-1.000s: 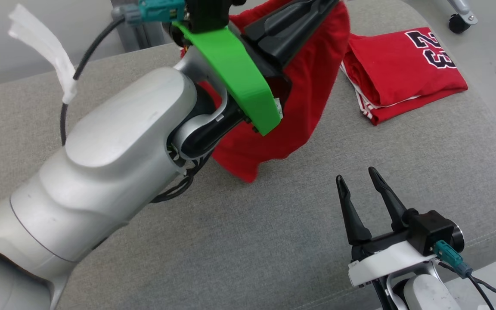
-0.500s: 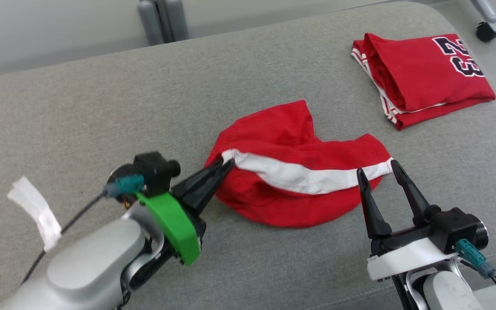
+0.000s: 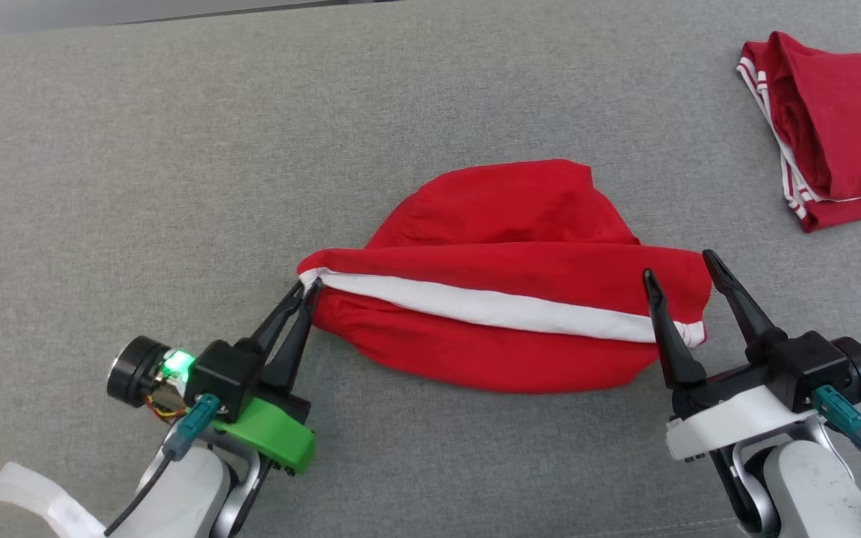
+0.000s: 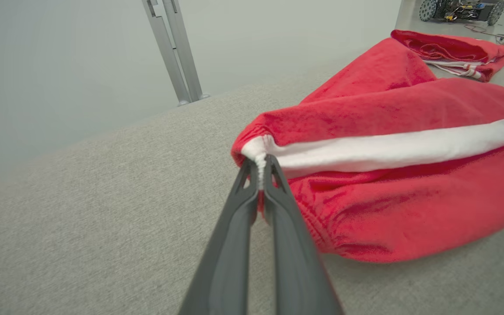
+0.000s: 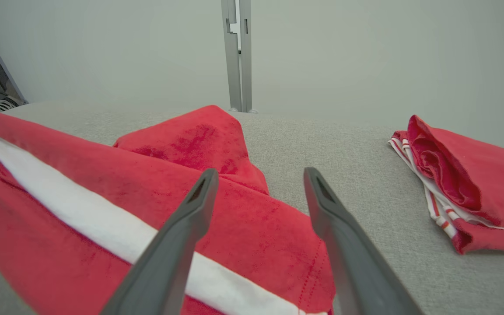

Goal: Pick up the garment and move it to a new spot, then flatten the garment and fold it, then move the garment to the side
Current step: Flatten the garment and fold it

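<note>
Clamping left gripper [image 3: 309,288] on white-banded corner of garment [image 3: 505,351]; confirming pinch in left wrist view. Holding right gripper [image 3: 679,265] agape over opposite end.

The left gripper [image 3: 309,288], fingers pressed together, pinches the garment [image 3: 505,351] by its corner at lower left, while the right gripper [image 3: 679,265], fingers spread wide, is poised at lower right.
</note>
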Available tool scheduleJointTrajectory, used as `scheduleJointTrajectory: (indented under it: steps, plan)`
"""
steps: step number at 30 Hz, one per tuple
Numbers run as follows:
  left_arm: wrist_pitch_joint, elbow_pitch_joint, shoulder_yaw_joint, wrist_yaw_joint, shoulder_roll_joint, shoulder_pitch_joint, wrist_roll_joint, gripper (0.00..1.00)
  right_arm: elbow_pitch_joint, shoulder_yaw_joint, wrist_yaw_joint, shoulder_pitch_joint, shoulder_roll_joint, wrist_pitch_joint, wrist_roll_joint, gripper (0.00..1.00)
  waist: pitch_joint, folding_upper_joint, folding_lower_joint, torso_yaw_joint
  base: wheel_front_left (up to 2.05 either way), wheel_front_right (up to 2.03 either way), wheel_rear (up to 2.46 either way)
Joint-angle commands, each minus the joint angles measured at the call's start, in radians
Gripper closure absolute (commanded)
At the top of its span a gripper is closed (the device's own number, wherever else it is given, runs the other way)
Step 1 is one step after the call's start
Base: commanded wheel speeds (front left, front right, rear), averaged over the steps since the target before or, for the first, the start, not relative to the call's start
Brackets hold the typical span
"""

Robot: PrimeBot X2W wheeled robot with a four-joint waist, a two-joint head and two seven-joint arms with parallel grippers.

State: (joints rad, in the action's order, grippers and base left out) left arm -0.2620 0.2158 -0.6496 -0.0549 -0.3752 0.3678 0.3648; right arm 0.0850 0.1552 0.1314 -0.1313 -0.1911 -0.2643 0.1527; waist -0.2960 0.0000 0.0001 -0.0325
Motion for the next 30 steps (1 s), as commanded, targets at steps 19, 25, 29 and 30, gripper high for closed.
scheduleJointTrajectory:
  steps: [19,25,29,30]
  plan:
    - [-0.003,0.051,0.315,0.185,0.148,-0.131,-0.114,1.00,0.021,0.032,-0.002,0.123,-0.008,0.000,0.029,0.00,0.004,0.0000,-0.0001,0.010,0.00,0.00,0.00]
    - [-0.003,0.040,0.277,0.185,0.130,-0.130,-0.095,1.00,0.063,0.053,-0.002,0.105,0.003,0.000,0.043,0.00,0.008,0.0000,-0.0001,0.011,0.00,0.00,0.00]
    - [-0.003,0.037,0.269,0.186,0.127,-0.129,-0.092,1.00,0.110,0.060,-0.002,0.101,0.001,0.000,0.058,0.00,0.009,0.0000,-0.0001,0.017,0.00,0.00,0.00]
    - [-0.003,0.036,0.268,0.186,0.127,-0.129,-0.092,1.00,0.118,0.059,-0.002,0.098,0.002,0.000,0.060,0.00,0.008,0.0000,-0.0001,0.019,0.00,0.00,0.00]
